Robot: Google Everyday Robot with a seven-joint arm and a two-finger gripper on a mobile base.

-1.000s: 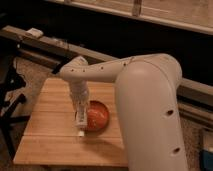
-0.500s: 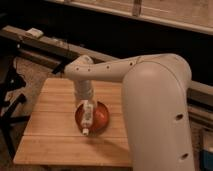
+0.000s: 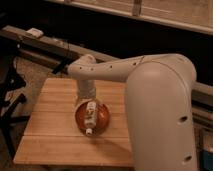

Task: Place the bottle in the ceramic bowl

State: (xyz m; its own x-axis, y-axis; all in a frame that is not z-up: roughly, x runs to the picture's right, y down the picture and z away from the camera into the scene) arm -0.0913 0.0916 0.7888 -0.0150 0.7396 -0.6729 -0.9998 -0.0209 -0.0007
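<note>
The orange-red ceramic bowl (image 3: 100, 119) sits in the middle of the wooden table (image 3: 55, 145). The slim white bottle (image 3: 90, 117) lies lengthwise across the bowl, with its cap end reaching over the near rim. My gripper (image 3: 87, 101) hangs from the white arm straight above the far end of the bottle, at the bowl's far rim. Whether it still touches the bottle cannot be told.
The large white arm (image 3: 160, 110) covers the right side of the table. A dark rail (image 3: 45, 45) runs behind the table, with a small white object (image 3: 35, 32) on it. A black stand (image 3: 10, 100) is left of the table.
The gripper carried the bottle from the left of the bowl to over it. The bottle is still at about the same height and tilt.
</note>
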